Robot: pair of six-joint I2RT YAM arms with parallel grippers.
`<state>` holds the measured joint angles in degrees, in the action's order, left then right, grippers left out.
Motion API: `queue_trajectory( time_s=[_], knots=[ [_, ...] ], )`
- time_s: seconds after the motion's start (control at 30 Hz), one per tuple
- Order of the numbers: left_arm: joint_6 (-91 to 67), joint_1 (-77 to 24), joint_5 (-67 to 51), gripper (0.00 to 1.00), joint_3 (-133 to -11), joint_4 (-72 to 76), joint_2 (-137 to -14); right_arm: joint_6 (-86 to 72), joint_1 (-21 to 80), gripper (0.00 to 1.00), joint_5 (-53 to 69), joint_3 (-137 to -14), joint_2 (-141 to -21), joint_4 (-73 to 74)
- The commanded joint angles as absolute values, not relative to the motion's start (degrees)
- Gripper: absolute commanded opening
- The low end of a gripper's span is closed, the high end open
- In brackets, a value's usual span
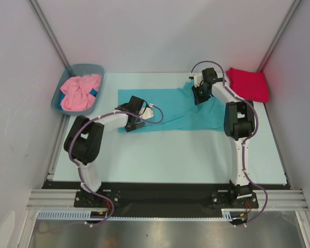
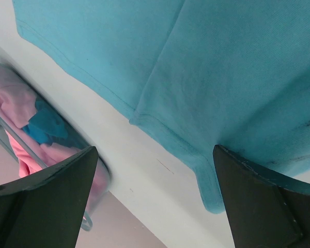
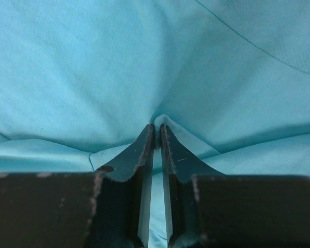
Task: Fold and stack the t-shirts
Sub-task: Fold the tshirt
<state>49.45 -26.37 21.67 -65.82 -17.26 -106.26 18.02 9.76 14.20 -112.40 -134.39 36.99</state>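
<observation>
A turquoise t-shirt (image 1: 175, 109) lies spread flat across the middle of the table. My right gripper (image 1: 200, 98) is down on its back right part, and in the right wrist view the right gripper (image 3: 157, 126) is shut on a small raised pinch of the turquoise t-shirt (image 3: 93, 67). My left gripper (image 1: 134, 125) hovers over the shirt's front left edge, open. In the left wrist view the left gripper (image 2: 155, 150) is wide apart with nothing between the fingers, above the hem of the turquoise t-shirt (image 2: 222, 67). A folded red t-shirt (image 1: 249, 83) lies at the back right. A crumpled pink t-shirt (image 1: 78, 93) fills the tub.
The grey-blue plastic tub (image 1: 56, 99) stands at the back left corner, on the table's white surface (image 1: 165, 155). A bit of blue cloth (image 1: 94, 92) shows beside the pink shirt in it. Grey walls close in on both sides and at the back.
</observation>
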Motion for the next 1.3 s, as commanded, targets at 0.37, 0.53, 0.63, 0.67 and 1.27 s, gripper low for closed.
queue_trajectory(
  time_s=[0.37,0.53,0.63,0.67,1.27],
  knots=[
    [48.6,-26.98,21.01,1.0,-68.38,-16.96,-106.7,16.88,9.76,0.1,14.5,-115.66,-131.49,35.42],
    [48.52,-26.98,21.01,1.0,-68.73,-16.96,-106.7,16.52,9.76,0.08,14.59,-115.93,-130.43,35.42],
    [48.52,-26.98,21.01,1.0,-68.73,-17.05,-106.61,16.08,9.84,0.08,14.85,-116.01,-129.56,35.25],
    [48.52,-26.98,21.01,1.0,-68.64,-17.05,-106.61,16.0,9.93,0.08,14.94,-116.02,-129.38,35.24],
    [48.43,-27.25,21.01,1.0,-68.99,-16.96,-106.79,16.08,10.55,0.07,14.68,-116.98,-128.67,35.24]
  ],
)
